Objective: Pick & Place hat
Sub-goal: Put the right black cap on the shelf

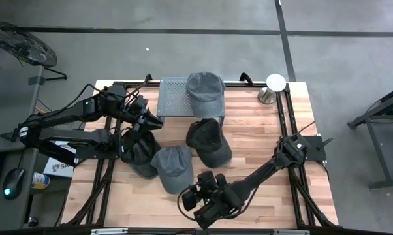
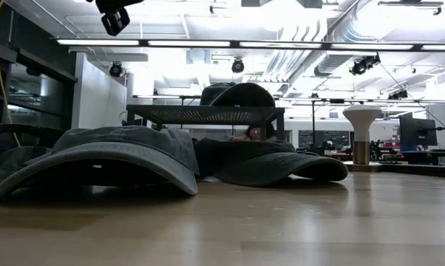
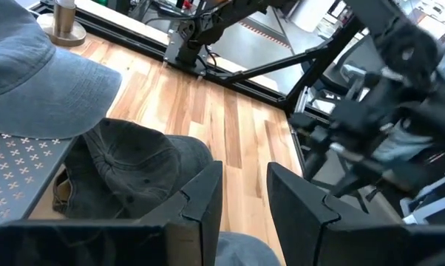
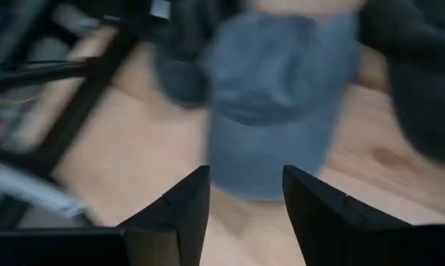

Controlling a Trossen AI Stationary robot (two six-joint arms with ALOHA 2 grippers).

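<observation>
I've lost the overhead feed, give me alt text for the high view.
Four caps on a wooden table: one cap on the mesh tray at the far edge, three lying around the middle. The right gripper, jaws open, hovers near the blue-grey cap; the left gripper sits beside the tray.

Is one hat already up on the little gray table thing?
Yes. One gray cap sits on the mesh stand, its brim hanging over the edge. The other caps lie on the table.

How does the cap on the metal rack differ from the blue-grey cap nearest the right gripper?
The rack cap sits raised on the mesh rack at the table's far edge; the front cap lies flat on the wood near the front. The rack cap has no cap against it; the front cap touches a darker cap. Both are washed blue-grey baseball caps, and neither is held.
</observation>
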